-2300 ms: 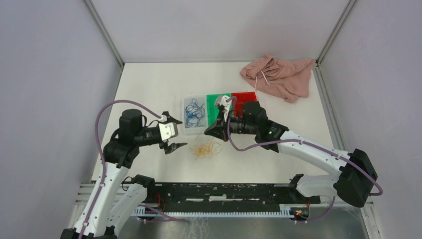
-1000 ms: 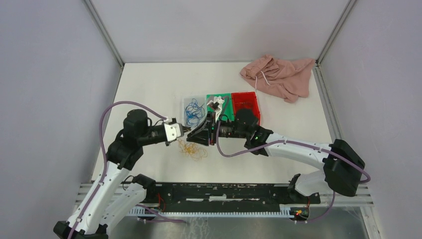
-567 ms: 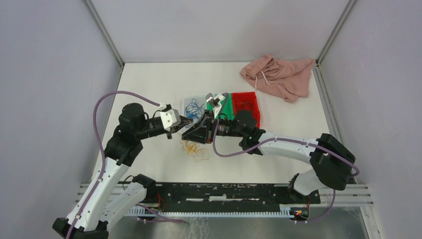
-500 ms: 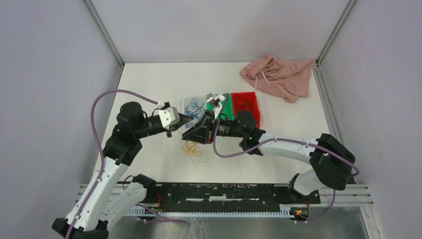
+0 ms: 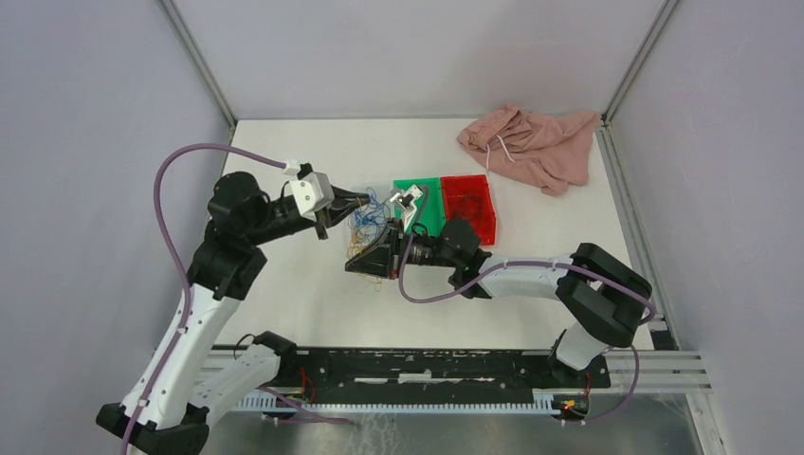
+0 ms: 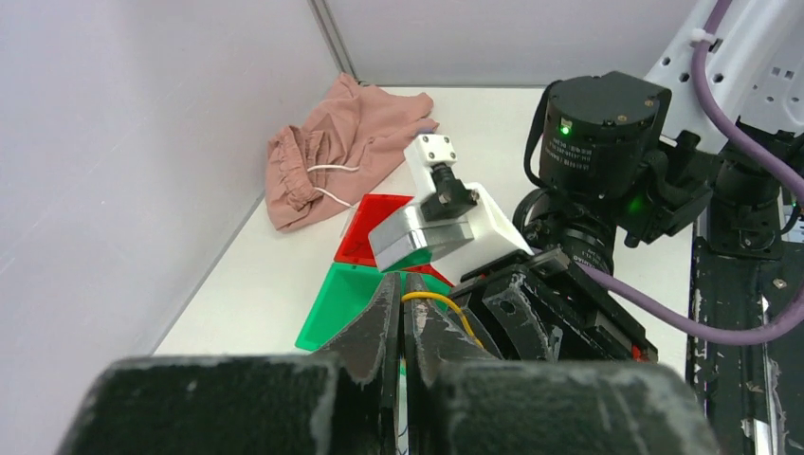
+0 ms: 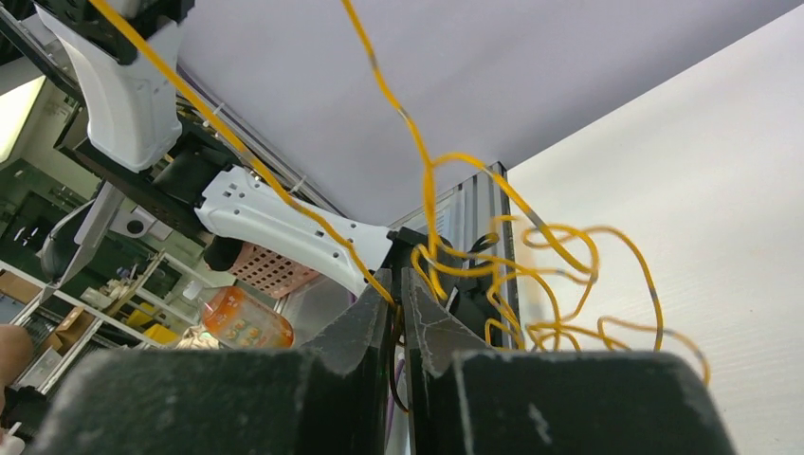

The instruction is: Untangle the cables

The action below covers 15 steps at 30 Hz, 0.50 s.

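Note:
The yellow cables (image 5: 360, 245) hang stretched between my two grippers above the table. My left gripper (image 5: 353, 202) is raised and shut on one yellow strand (image 6: 433, 300), its jaws pressed together. My right gripper (image 5: 355, 268) is lower, but well clear of the table, with jaws nearly together on yellow strands (image 7: 431, 261) at their tips. The rest of the yellow tangle (image 7: 559, 284) loops loosely beside the right fingers. Blue cables (image 5: 368, 220) lie in a clear bin, partly hidden behind the left gripper. Dark red cables lie in the red bin.
A green bin (image 5: 422, 190) and a red bin (image 5: 467, 197) stand side by side behind the right wrist. A pink cloth (image 5: 531, 142) with a white drawstring lies at the back right corner. Purple arm cables (image 5: 175, 180) arch over both arms.
The left gripper has risen with the yellow strand. The right gripper has moved left and slightly up, holding yellow strands, and its jaws are about shut, as before.

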Available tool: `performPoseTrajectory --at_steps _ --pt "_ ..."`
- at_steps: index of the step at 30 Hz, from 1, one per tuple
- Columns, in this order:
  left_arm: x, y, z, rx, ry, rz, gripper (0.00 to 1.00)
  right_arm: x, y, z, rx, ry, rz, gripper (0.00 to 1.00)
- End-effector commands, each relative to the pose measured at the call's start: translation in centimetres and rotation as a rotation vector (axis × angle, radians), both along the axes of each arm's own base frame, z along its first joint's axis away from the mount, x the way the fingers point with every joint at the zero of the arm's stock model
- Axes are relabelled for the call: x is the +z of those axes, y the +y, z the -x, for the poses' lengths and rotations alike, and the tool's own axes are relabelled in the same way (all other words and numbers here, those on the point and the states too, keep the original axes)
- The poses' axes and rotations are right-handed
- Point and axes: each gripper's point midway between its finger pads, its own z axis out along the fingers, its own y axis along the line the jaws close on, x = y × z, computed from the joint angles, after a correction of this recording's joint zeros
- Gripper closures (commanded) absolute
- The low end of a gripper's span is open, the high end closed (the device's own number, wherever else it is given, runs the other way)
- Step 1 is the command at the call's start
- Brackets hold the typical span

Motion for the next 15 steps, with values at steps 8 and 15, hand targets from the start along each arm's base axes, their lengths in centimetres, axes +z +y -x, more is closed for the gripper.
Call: performPoseTrajectory --at_steps 8,15 --pt "9.9 -0.1 0.7 -0.013 -0.189 0.121 0.97 -3.6 0.4 0.5 0.037 0.03 0.062 0.86" --pt "13.1 0.0 1.1 -0.018 -0.241 0.148 0.97 -6.5 0.7 0.7 0.028 0.003 0.17 0.84"
